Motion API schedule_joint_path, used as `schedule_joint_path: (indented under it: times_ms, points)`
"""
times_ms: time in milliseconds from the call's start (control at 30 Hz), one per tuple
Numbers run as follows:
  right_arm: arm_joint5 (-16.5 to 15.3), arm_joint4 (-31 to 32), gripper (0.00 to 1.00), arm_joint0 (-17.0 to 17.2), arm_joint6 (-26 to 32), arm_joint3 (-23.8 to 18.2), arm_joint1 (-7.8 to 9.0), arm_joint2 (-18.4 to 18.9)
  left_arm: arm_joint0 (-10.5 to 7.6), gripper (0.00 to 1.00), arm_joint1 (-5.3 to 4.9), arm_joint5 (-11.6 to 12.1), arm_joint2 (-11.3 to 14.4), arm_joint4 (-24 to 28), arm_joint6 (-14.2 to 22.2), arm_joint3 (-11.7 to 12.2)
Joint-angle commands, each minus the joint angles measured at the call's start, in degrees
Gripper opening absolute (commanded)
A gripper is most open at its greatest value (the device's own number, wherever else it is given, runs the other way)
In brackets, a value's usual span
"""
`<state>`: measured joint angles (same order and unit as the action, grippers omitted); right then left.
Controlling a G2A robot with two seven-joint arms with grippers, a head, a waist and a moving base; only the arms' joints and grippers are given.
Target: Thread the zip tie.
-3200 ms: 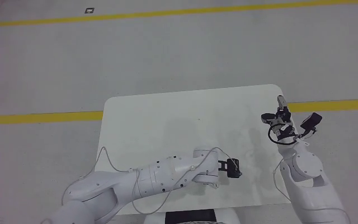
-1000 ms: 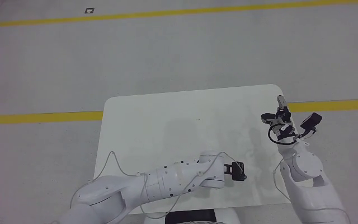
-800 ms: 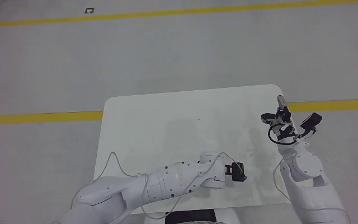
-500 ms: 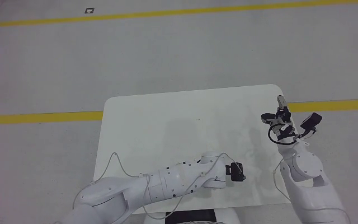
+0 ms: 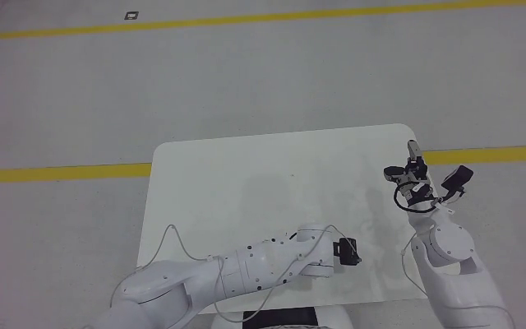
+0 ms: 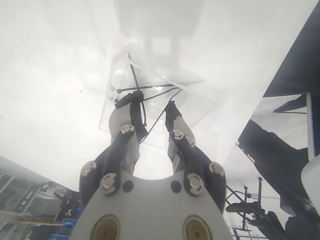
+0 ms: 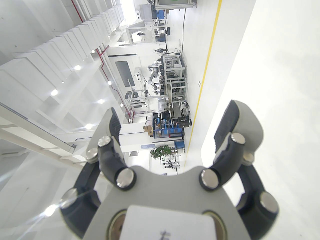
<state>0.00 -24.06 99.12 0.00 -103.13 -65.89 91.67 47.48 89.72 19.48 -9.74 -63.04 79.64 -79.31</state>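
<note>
L forearm: sits lower, nearer the table's front edge than 3 s ago; last sec near-still.
L claw: partly open, closing, tips down in clear tray among black zip ties; none pinched.
R claw: spread wide, empty, unmoved by table's right edge.
Meaning: prob. lining up a pick; threading not begun.

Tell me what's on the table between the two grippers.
Top view: bare white table between left gripper and right gripper. Left wrist view: the zip ties lie in a clear tray under the left gripper.
</note>
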Motion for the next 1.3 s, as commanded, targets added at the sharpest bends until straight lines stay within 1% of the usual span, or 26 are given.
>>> schedule_joint_path:
  times_ms: [0,233,333,433,667,833,967,1067,1267]
  points:
    - [0.00,0.00,1.00,0.00,0.00,0.00,0.00,0.00,-0.02,0.20,0.07,0.00,0.00,-0.04,0.00,0.10]
    - [0.00,0.00,1.00,0.00,0.00,0.00,0.00,0.00,-0.06,0.16,0.25,0.00,0.00,-0.15,-0.09,0.37]
    - [0.00,0.00,1.00,0.00,0.00,0.00,0.00,0.00,-0.08,0.04,0.30,0.00,0.00,-0.24,-0.24,0.46]
    - [0.00,0.00,1.00,0.00,0.00,0.00,0.00,0.00,-0.09,0.00,0.32,0.00,0.00,-0.37,-0.43,0.50]
    - [0.00,0.00,1.00,0.00,0.00,0.00,0.00,0.00,-0.25,0.00,0.29,0.00,0.00,-0.21,-0.33,0.19]
    - [0.00,0.00,1.00,0.00,0.00,0.00,0.00,0.00,-0.82,0.00,0.03,0.00,0.00,0.48,0.00,-1.09]
    - [0.00,0.00,1.00,0.00,0.00,0.00,0.00,0.00,-1.58,0.00,-0.63,0.00,0.00,1.05,0.00,-2.38]
    - [0.00,0.00,1.00,0.00,0.00,0.00,0.00,0.00,-2.34,0.00,-1.46,0.00,0.00,1.86,0.00,-4.03]
    - [0.00,0.00,1.00,0.00,0.00,0.00,0.00,0.00,-3.98,0.00,-3.90,0.00,0.00,4.22,0.00,-8.34]
